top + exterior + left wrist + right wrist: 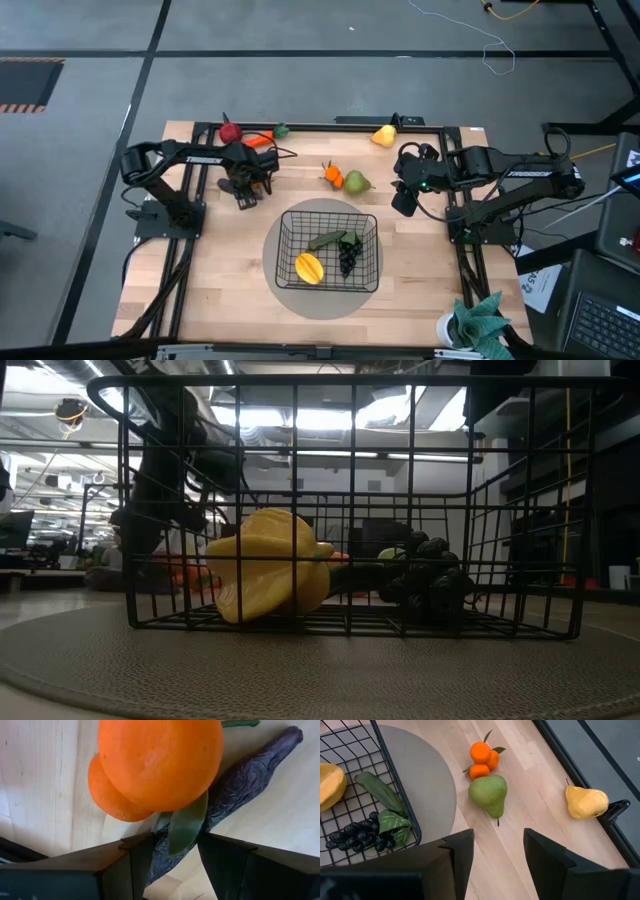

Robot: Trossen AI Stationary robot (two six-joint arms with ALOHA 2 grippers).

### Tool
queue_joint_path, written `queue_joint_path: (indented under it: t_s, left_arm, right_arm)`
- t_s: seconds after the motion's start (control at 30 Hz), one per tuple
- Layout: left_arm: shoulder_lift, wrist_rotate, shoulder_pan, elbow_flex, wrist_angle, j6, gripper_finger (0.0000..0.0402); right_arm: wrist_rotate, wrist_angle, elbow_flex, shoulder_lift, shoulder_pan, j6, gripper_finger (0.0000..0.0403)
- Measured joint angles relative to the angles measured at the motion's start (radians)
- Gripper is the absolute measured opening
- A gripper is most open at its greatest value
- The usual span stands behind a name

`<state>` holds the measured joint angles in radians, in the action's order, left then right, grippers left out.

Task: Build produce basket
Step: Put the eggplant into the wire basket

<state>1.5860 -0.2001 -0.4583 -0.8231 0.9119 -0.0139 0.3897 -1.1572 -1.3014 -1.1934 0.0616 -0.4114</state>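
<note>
Two grippers spread: left gripper (243, 187) over purple eggplant, right gripper (404, 196) near pear (490, 794). Basket (290, 272) unlabelled; no readable writing.

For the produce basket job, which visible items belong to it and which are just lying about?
Job:
- basket, holding a yellow fruit, grapes and a green leafy piece
- green pear, small oranges, yellow pear on the table
- red apple, orange piece by the left gripper

Lying about:
- round grey mat
- teal cloth
</note>
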Motion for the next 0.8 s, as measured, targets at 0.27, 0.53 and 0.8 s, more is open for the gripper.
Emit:
queue_joint_path:
  t_s: [0.27,0.53,0.8]
  left_arm:
    - [0.01,0.021,0.005,-0.001,0.026,0.069,0.0154]
    - [0.015,0.111,-0.003,-0.001,0.064,0.412,0.0154]
    - [0.016,0.151,-0.002,0.0,0.066,0.527,0.0154]
  right_arm:
    - [0.0,0.0,0.0,0.0,0.0,0.0,0.0161]
    - [0.0,0.0,0.0,0.0,0.0,-0.002,0.0161]
    - [0.0,0.0,0.0,0.0,0.0,-0.002,0.0161]
